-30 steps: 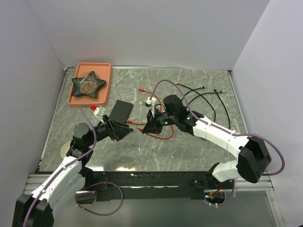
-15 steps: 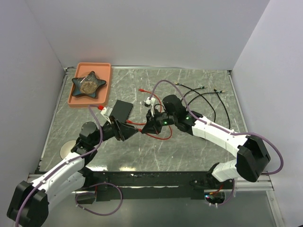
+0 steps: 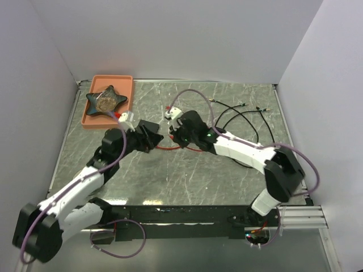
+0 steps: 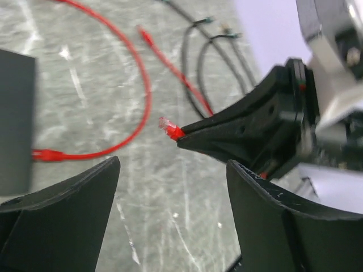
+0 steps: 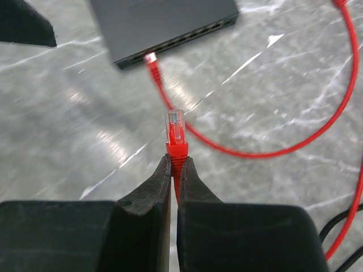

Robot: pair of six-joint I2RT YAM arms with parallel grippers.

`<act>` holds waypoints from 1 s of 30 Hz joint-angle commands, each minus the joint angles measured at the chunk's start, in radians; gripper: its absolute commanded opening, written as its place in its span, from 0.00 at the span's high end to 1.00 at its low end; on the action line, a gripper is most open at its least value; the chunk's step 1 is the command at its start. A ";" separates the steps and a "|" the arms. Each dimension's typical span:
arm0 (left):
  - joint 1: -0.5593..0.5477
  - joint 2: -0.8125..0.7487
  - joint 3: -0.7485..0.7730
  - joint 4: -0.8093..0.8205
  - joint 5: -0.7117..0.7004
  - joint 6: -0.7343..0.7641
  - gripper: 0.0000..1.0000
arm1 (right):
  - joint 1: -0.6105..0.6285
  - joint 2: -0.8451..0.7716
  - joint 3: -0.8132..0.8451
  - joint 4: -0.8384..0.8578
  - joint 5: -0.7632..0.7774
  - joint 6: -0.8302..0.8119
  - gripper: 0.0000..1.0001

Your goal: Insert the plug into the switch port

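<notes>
**Both arms closing in on the switch, plug held short of the sockets**

Against a second ago, the left arm is reaching much farther up the bench [image 3: 187, 175]. Its wrist is now lying just beside the near corner of the orange tray [image 3: 112, 77]. The left gripper [image 3: 152, 136] is hanging over the switch [image 5: 164, 22] and hiding most of it from above. The right arm is sitting farther left too, with its elbow swung in from the right edge. That is putting the right gripper [image 5: 174, 161] nearer the switch than before.

The left arm is stretching out long and low, its forearm running diagonally up and to the right. Its jaws are standing wide apart and gripping nothing, and the switch is showing at the left edge of its wrist view.

The right arm is lying low across the bench, pointing left. Its jaws are pinching tight on the red boot of the plug [image 5: 175, 133], whose clear tip is sticking out ahead. The tip is aiming toward the socket row but is still apart from it.

The switch is lying flat on the bench. A second red plug [image 5: 151, 59] is already sitting in one of its sockets, with its red cable [image 5: 317, 130] looping off to the right.
</notes>
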 commanded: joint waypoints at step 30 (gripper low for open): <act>0.282 0.333 0.161 -0.097 -0.062 0.130 0.16 | 0.059 0.609 0.512 -0.235 -0.012 -0.017 1.00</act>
